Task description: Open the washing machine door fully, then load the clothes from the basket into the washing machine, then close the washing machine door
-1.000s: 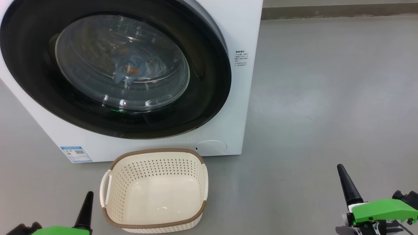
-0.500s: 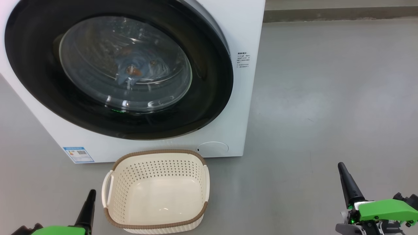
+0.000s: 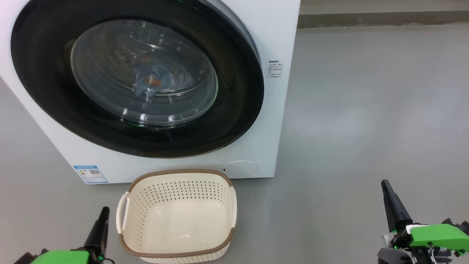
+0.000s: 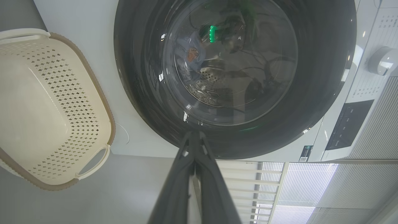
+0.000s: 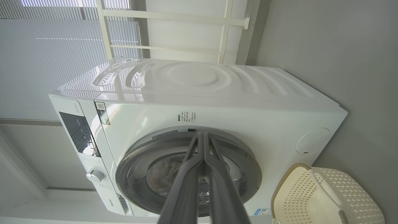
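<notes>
Blue bear-print clothes [image 3: 151,79] lie inside the white washing machine [image 3: 279,40]; cream perforated basket [image 3: 178,171] sits between left pincer [image 3: 104,211] and right pincer [image 3: 385,184], both pressed together

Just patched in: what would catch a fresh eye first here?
The glossy black washing machine door looms in the head view's upper left, apparently shut, with blue clothes visible through it. On the floor just in front sits the cream basket, empty. The left gripper and right gripper rest shut at the bottom corners.
</notes>
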### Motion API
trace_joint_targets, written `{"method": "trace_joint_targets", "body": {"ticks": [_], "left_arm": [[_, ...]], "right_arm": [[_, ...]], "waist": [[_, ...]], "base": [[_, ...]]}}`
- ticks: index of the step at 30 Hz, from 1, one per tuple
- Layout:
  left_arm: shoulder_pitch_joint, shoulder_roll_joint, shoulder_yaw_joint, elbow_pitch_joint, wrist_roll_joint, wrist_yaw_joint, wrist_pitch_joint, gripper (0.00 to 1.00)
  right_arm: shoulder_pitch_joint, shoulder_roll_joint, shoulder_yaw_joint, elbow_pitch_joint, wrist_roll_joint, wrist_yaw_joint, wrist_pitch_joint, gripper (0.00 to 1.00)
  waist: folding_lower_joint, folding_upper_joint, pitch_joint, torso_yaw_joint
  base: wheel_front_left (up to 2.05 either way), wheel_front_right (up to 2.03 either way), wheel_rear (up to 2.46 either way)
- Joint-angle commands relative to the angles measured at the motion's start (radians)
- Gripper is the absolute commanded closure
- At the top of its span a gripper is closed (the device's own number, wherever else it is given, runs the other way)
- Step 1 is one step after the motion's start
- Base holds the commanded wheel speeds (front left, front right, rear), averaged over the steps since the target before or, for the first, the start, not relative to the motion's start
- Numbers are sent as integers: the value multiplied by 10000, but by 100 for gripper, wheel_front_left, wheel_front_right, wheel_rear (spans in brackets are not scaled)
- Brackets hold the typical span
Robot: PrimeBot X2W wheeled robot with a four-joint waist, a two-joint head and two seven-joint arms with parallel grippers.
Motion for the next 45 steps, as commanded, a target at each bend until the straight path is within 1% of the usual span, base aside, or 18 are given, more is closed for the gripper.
{"method": "trace_joint_targets", "body": {"ticks": [1,45], "left_arm": [[-422,79,386,-294,-311,-27,129,100],[-428,69,400,-297,-392,-27,156,100]], "right_arm": [[-60,25,118,-345,301,15,119,100],[-61,48,85,-355,368,16,159,100]], "waist": [[0,0,-11,11],[0,0,-16,15]], "base": [[0,0,0],[0,0,0]]}}
